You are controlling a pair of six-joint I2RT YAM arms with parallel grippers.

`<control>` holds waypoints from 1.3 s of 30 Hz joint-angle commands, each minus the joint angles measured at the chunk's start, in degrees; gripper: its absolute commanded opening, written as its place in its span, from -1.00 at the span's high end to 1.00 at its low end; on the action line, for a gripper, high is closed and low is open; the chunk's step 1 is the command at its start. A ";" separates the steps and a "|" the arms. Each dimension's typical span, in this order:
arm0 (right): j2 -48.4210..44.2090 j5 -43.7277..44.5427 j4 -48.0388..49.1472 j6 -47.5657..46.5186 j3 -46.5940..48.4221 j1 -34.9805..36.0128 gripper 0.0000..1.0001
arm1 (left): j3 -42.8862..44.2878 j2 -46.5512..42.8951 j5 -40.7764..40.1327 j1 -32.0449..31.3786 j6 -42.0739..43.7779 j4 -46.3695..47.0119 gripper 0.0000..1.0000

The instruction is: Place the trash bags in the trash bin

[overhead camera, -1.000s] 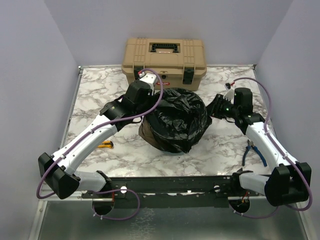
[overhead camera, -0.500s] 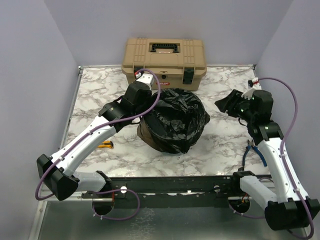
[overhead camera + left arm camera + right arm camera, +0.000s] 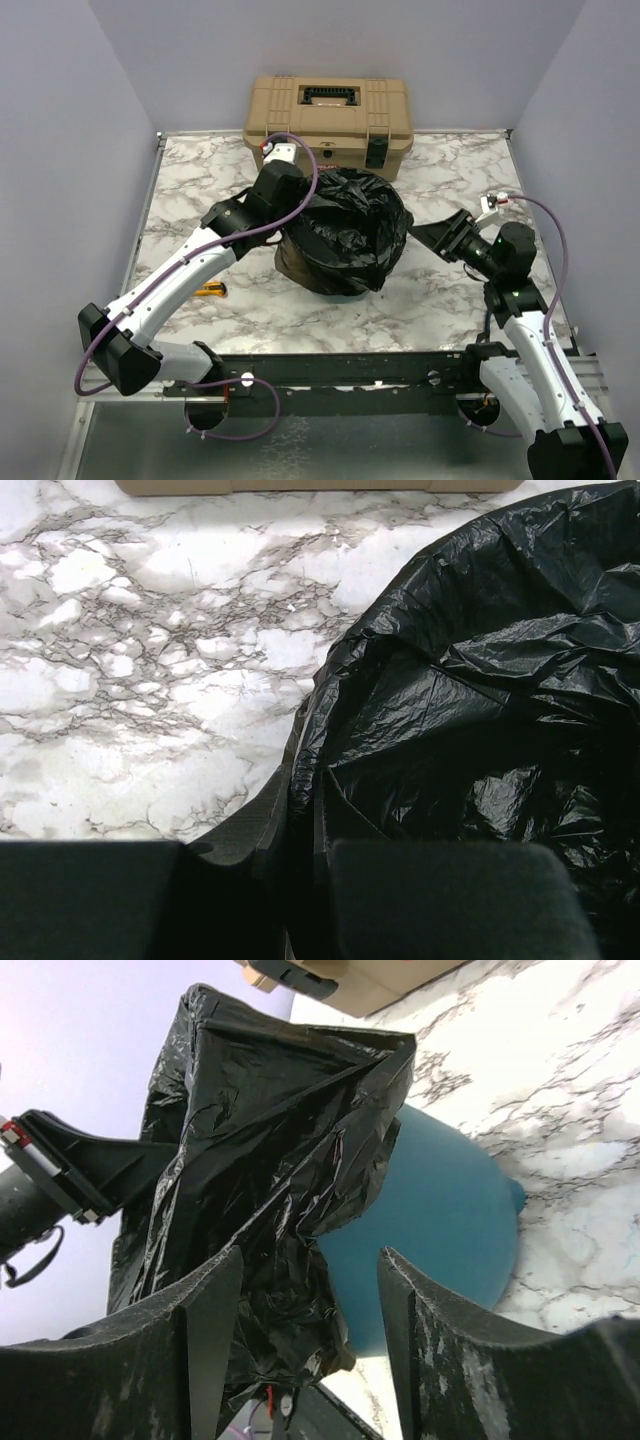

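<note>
Two arms flank trash bin (image 3: 440, 1220): L gripper (image 3: 300, 852) pinches trash bag (image 3: 350, 235) rim, R gripper (image 3: 310, 1260) gapes, bag straight ahead.

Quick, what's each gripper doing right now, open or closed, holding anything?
Left gripper: closed, pinching the edge of the trash bag.
Right gripper: open, holding nothing.
</note>
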 commanded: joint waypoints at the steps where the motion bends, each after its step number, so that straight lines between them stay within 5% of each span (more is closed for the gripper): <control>1: 2.84 -6.67 10.01 4.96 -1.75 -0.01 -0.15 | 1.38 0.69 -3.47 0.28 -1.04 -2.34 1.00; 14: 18.09 -11.13 19.17 1.11 -1.49 7.40 -0.09 | 1.31 1.35 -2.16 0.26 -1.24 -1.67 1.00; 24: 20.26 7.30 0.38 -9.70 2.96 10.69 -0.08 | 0.86 0.96 -2.77 0.34 -0.14 -1.76 1.00; 30: 14.75 27.54 -18.44 -17.89 11.25 10.54 -0.20 | -0.37 -0.21 -4.90 0.72 2.05 -2.46 1.00; 31: 14.14 28.70 -19.99 -18.87 12.46 10.52 -0.21 | -0.71 -0.70 -5.13 0.83 2.65 -2.52 0.96; 33: 13.00 29.91 -22.80 -20.15 15.35 10.54 -0.24 | -1.42 -2.03 -5.13 1.00 3.56 -2.46 0.49; 37: 11.20 26.51 -25.77 -21.06 21.56 10.54 -0.23 | -2.23 -4.99 -3.87 1.37 4.23 -1.16 -0.11; 39: 11.02 19.35 -24.03 -22.25 24.80 10.54 -0.16 | -2.26 -5.53 -1.89 1.43 4.86 -0.29 -0.15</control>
